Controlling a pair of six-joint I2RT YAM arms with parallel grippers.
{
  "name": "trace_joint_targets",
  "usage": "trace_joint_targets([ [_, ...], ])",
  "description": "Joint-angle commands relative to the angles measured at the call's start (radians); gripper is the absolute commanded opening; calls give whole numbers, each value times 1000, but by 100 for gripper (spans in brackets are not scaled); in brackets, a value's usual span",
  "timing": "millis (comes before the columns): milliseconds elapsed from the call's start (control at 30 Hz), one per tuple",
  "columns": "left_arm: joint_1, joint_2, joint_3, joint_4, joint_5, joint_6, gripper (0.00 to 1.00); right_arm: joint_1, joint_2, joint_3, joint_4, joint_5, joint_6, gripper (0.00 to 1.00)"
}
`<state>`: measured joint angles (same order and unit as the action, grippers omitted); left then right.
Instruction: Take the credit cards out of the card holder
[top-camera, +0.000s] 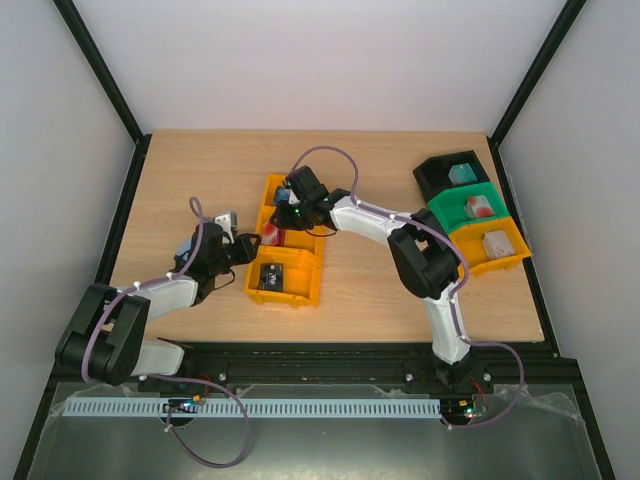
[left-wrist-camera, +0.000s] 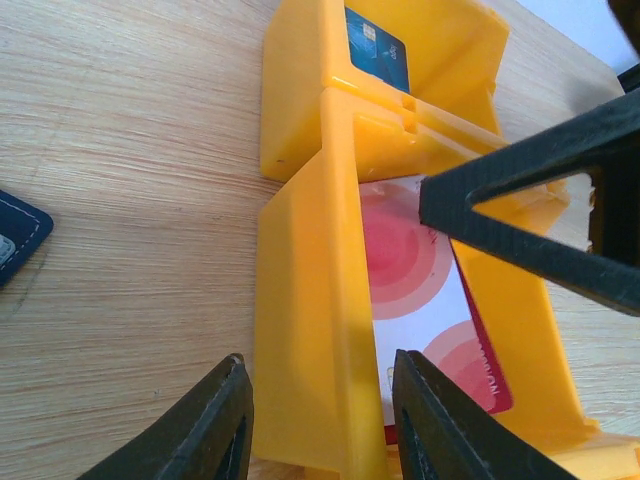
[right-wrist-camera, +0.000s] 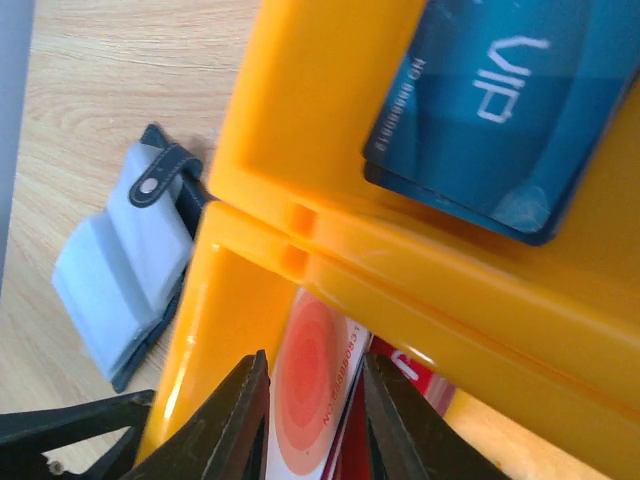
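Card holder (right-wrist-camera: 125, 275) lies open on the wood table (left-wrist-camera: 120, 120), left of the yellow bin (left-wrist-camera: 300, 330) and near its wall. No contact shows. Its long axis slants away from the bin in the right wrist view, snap tab at the bin end. It is soft and stitched, navy outside and pale blue-grey inside. You can't tell from here whether any card is left in it. Left gripper (left-wrist-camera: 320, 375) is the nearer one, but its fingers are closed around the bin's side wall and look to be bracing it. Right gripper (right-wrist-camera: 315, 360) hangs over the middle compartment, jaws narrow. The red card (left-wrist-camera: 410, 270) shows face-on through the gap and runs past one finger, so you should read it as lying loose, not pinched. The blue card (right-wrist-camera: 500, 100) sits in the far compartment and the dark card (top-camera: 272, 275) in the near one. All three are thin, glossy, stiff plastic. The bin is hard, smooth moulded plastic with tall walls. For any next reach to the holder, your right arm must clear that left wall. Your left would have to let go first.
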<state>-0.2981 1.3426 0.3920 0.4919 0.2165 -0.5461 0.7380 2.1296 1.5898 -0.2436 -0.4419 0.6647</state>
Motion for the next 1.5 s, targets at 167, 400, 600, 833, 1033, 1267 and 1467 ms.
trace_joint_targets([
  [167, -3, 10, -17, 7, -9, 13, 39, 27, 20, 48, 6, -20, -24, 25],
  [400, -3, 9, -17, 7, -12, 13, 40, 27, 24, 43, 6, -30, -24, 21],
  [600, -4, 6, -19, 8, -11, 14, 40, 25, 42, 33, 18, -53, -11, 19],
  [833, -3, 5, -21, 9, -11, 14, 40, 26, 103, 92, -30, -60, -18, 21],
  [1033, -3, 3, -20, 8, -13, 15, 40, 20, 73, 84, -9, -64, -9, 2],
  [1267, 6, -34, -16, 3, 46, 60, 50, -1, -5, 68, 2, -98, -12, 2],
  [1467, 32, -84, 34, -61, 144, 149, 71, -19, -103, 7, 37, -132, -17, 2],
])
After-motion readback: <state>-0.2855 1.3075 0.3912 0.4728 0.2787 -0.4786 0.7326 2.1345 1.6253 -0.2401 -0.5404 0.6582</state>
